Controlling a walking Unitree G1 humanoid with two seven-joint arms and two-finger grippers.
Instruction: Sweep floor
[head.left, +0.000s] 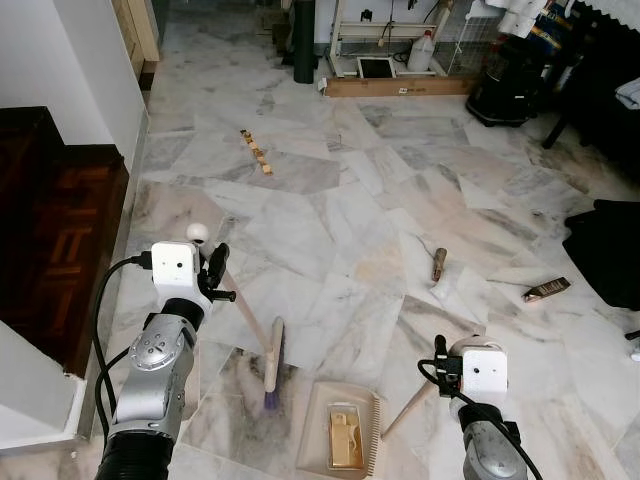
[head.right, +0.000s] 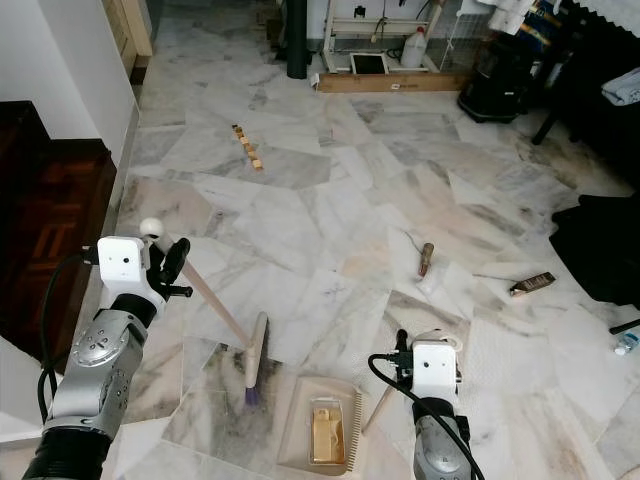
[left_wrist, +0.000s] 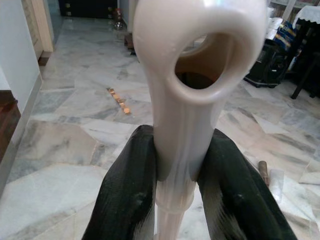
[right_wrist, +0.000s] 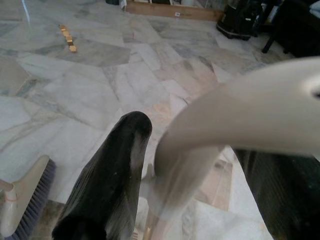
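My left gripper (head.left: 214, 270) is shut on the cream broom handle (left_wrist: 185, 125), just below its looped end. The broom slants down to its purple-bristled head (head.left: 272, 372), which rests on the marble floor. Right of that head lies a cream dustpan (head.left: 318, 440) with a tan block (head.left: 346, 437) inside. The dustpan's long handle (head.left: 410, 405) rises to my right gripper (right_wrist: 200, 145), which is open around it. Loose bits lie farther out: a row of small wooden pieces (head.left: 256, 152), a short brown stick (head.left: 438, 263) and a brown wrapper (head.left: 546, 290).
A dark wooden step (head.left: 55, 240) and a white wall border the left. A black cloth (head.left: 610, 250) lies at the right. At the back stand a black bin (head.left: 510, 75), a white jug (head.left: 422, 50), a cardboard strip (head.left: 400, 87) and a dark post (head.left: 304, 40).
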